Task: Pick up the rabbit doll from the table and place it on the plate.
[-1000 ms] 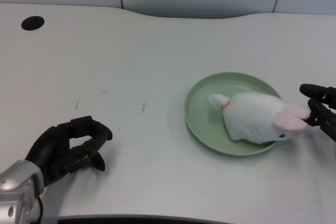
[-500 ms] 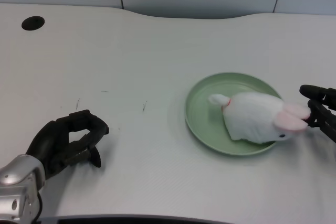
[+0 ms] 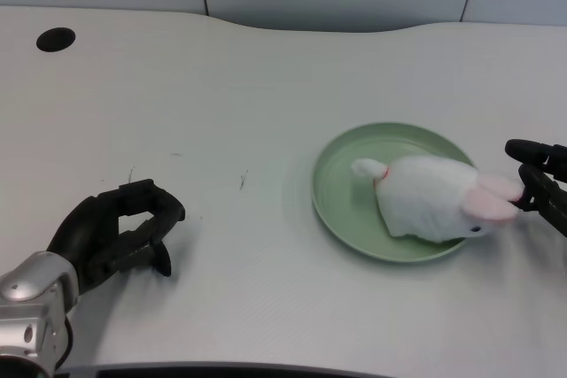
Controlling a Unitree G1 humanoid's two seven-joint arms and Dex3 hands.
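While the white rabbit doll [image 3: 432, 209] lay on its side on the green plate [image 3: 341, 172], right of centre on the white desk [image 3: 266, 86], the left robot hand [image 3: 113, 235] was held low at the near left, well apart from both. Its fingers were curled inward around nothing, so it was narrow and held no object. The doll's pink ears were pointed right, past the plate's right rim, and its small tail was turned left. A dark round hole [image 3: 55, 39] was seen at the desk's far left.
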